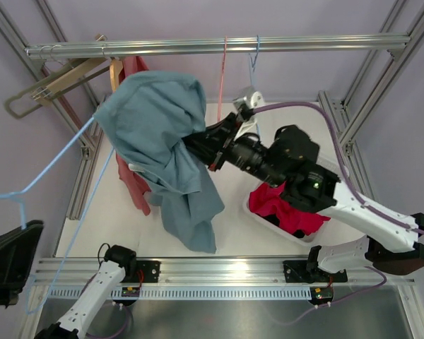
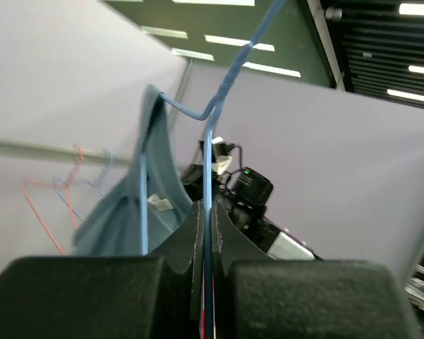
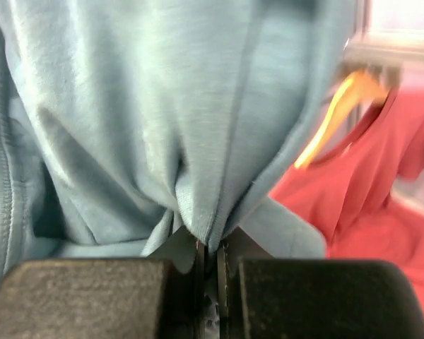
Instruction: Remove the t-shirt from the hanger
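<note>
Right wrist: end effector (image 3: 206, 253) on t-shirt (image 3: 162, 106)

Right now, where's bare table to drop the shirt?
Bare: the left strip of table between the frame rail and the red shirt; the near gap between the blue shirt and the bin. Crowded: centre, where the right claw grips the blue shirt.

The white table (image 1: 127, 226) carried a white bin (image 1: 286, 232) on its right side, and a crumpled red cloth (image 1: 275, 201) lay inside this bin.
</note>
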Controlling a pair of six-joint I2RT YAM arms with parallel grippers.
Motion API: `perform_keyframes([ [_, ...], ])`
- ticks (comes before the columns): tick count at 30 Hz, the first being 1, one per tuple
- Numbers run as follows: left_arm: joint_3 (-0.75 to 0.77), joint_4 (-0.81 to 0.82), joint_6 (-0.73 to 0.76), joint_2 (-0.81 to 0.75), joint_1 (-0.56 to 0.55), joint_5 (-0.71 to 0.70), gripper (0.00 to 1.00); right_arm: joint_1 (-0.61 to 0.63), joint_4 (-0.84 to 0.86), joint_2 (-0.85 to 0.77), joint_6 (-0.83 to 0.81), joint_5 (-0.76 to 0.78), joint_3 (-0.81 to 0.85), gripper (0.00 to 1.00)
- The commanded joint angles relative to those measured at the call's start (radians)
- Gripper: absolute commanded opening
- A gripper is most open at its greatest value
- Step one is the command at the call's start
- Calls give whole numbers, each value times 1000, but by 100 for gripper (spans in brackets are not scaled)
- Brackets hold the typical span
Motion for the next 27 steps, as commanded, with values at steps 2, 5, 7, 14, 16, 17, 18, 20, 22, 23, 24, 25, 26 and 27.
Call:
perform_keyframes([
  [2, 75, 15, 143, 47, -5, -159, 0, 4, -140, -31, -14, 47, 297, 0],
  [5, 41, 15, 175, 59, -5, -205, 0, 6, -252, -5, -4, 95, 463, 0],
  [7, 20, 15, 187, 70, -5, -221, 0, 6, -364, 17, -14, 157, 622, 0],
  [14, -69, 26, 178, 98, -5, -195, 0, 4, -599, 112, -125, 339, 1034, 0],
  [16, -104, 40, 174, 96, -5, -188, 0, 4, -597, 109, -199, 434, 1033, 0],
  [17, -115, 50, 174, 95, -5, -185, 0, 4, -564, 100, -227, 465, 990, 0],
  [18, -123, 53, 170, 93, -5, -181, 0, 3, -539, 86, -253, 534, 952, 0],
  [20, -143, 66, 167, 96, -5, -169, 0, 0, -454, 42, -351, 641, 834, 0],
  [22, -152, 69, 167, 96, -5, -162, 0, -17, -421, -6, -400, 677, 760, 0],
  [23, -161, 70, 169, 96, -5, -162, 0, -28, -389, -27, -409, 689, 674, 0],
  [24, -169, 72, 166, 96, -5, -161, 0, -52, -375, -50, -414, 708, 626, 0],
  [25, -180, 73, 164, 93, -5, -156, 0, -66, -360, -96, -417, 718, 585, 0],
  [26, -204, 84, 160, 90, -5, -156, 0, -82, -334, -119, -416, 725, 501, 0],
  [27, -215, 86, 155, 88, -5, -150, 0, -97, -326, -136, -416, 735, 462, 0],
])
